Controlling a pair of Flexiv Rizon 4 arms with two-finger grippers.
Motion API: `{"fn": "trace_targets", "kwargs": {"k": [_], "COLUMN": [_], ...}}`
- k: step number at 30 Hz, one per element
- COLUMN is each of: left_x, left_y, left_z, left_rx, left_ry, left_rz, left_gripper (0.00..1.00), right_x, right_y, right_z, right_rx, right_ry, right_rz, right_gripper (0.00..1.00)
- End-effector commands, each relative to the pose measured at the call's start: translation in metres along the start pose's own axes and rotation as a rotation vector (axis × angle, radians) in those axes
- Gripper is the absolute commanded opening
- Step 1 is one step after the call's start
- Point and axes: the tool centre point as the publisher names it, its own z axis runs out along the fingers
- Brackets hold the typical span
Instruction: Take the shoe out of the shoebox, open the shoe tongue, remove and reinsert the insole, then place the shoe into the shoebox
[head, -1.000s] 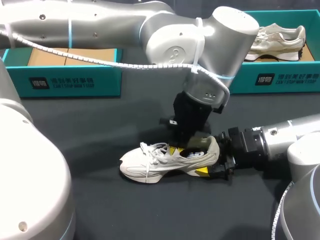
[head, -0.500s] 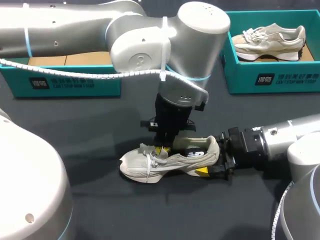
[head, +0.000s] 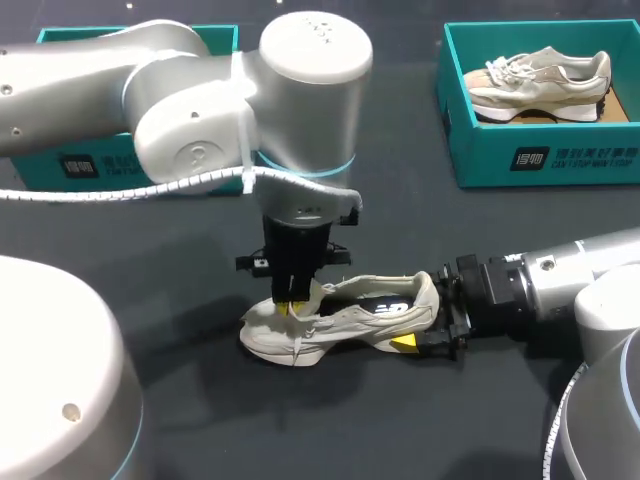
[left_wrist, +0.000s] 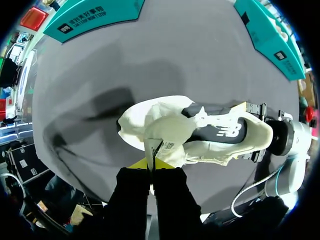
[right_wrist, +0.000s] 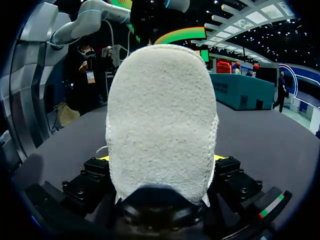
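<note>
A white sneaker (head: 345, 322) lies on the dark table, toe toward my left. My left gripper (head: 293, 303) comes down from above over the lace area and is shut on the shoe's tongue (left_wrist: 167, 132), which is folded forward toward the toe. The dark insole (left_wrist: 220, 132) shows inside the opened shoe. My right gripper (head: 428, 315) is level with the table, its fingers on either side of the heel, shut on it. In the right wrist view the fuzzy heel (right_wrist: 162, 125) fills the space between the right gripper's (right_wrist: 161, 157) fingers.
A teal shoebox (head: 545, 160) at the back right holds a second beige sneaker (head: 540, 85). Another teal box (head: 100, 165) stands at the back left, partly behind my left arm. Bare dark table lies in front of the shoe.
My left arm has swung leftward from over the heel opening to the lace area, drawing the tongue toward the toe. The right arm and the shoe have stayed put.
</note>
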Motion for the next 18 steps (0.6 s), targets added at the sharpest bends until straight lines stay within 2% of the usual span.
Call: {"fn": "trace_targets", "kwargs": {"k": [1,18], "left_x": [-0.01,-0.03], "left_y": [-0.001,-0.02], "left_z": [0.01,0.046], "left_rx": [-0.009,-0.079], "left_ry": [0.161,0.174], "left_rz": [-0.013,-0.082], "left_gripper": [0.0,0.0], "right_x": [0.0,0.0], "right_y": [0.0,0.0], "right_z": [0.0,0.0], "right_rx": [0.003,0.003], "right_ry": [-0.001,-0.001], "right_rz": [0.001,0.001], "right_gripper": [0.0,0.0]}}
